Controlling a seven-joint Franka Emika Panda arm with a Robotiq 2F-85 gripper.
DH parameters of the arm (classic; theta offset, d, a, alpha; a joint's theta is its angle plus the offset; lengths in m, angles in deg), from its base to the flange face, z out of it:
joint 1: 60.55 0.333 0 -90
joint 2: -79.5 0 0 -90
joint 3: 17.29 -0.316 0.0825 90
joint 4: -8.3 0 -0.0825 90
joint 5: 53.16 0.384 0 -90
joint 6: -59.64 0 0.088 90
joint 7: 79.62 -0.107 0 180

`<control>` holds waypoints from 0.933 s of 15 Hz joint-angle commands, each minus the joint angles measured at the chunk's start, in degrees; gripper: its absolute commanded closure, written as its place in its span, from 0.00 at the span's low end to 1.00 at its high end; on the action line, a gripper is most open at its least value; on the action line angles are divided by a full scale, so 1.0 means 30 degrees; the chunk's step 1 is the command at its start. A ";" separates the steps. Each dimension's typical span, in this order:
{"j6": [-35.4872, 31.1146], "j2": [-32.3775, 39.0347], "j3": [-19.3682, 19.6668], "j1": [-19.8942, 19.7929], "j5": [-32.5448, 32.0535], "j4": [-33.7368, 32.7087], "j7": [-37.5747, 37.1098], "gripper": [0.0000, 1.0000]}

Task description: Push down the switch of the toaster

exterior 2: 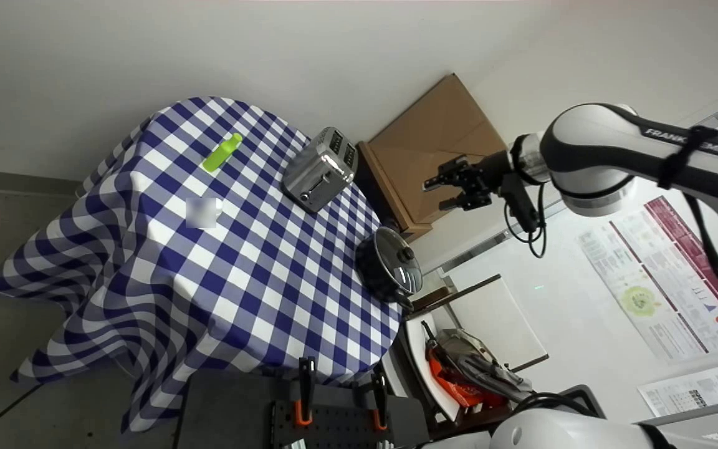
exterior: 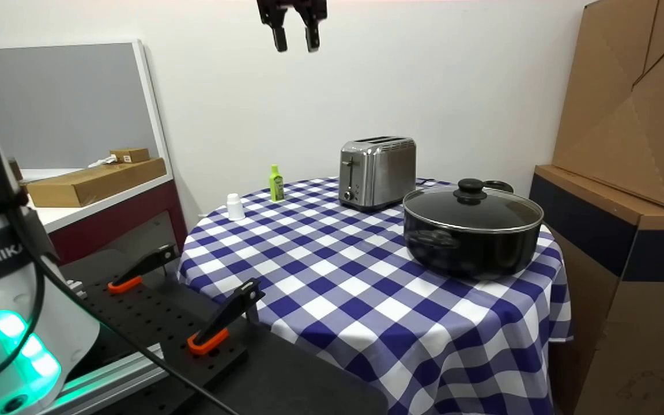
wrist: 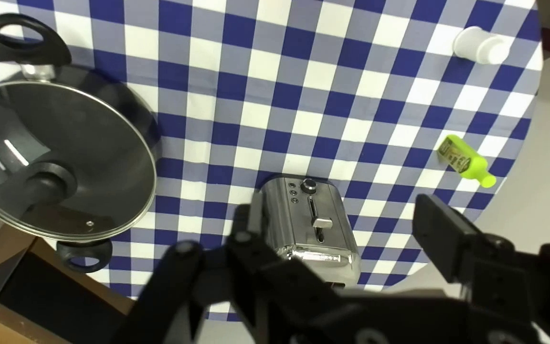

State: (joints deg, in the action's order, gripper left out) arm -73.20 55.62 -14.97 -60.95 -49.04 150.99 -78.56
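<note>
The silver toaster (exterior: pixel 389 173) stands upright on a checkered table; it also shows in an exterior view (exterior 2: pixel 310 173) and in the wrist view (wrist: pixel 303 234). Its switch (wrist: pixel 322 222) is a small lever on the front face, partway along a vertical slot with slot visible above and below it. The switch also shows in an exterior view (exterior: pixel 347 163). My gripper (exterior: pixel 297 47) is open and empty, high above the table and apart from the toaster; it shows too in an exterior view (exterior 2: pixel 435 196). In the wrist view its fingers (wrist: pixel 339 210) frame the toaster, hiding part of it.
A black lidded pot (exterior: pixel 470 242) stands beside the toaster. A green bottle (exterior: pixel 276 184) and a white cup-like item (exterior: pixel 235 207) stand on the checkered tablecloth (exterior: pixel 332 268). Cardboard boxes (exterior: pixel 637 104) rise beyond the pot, and a wall is behind the table.
</note>
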 commanded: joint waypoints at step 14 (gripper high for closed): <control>-1.3027 1.6435 0.0522 0.1427 -0.5353 -0.8376 -0.4197 1.00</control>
State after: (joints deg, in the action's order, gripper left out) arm -110.87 99.77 -15.10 -58.81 -64.41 131.10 -88.02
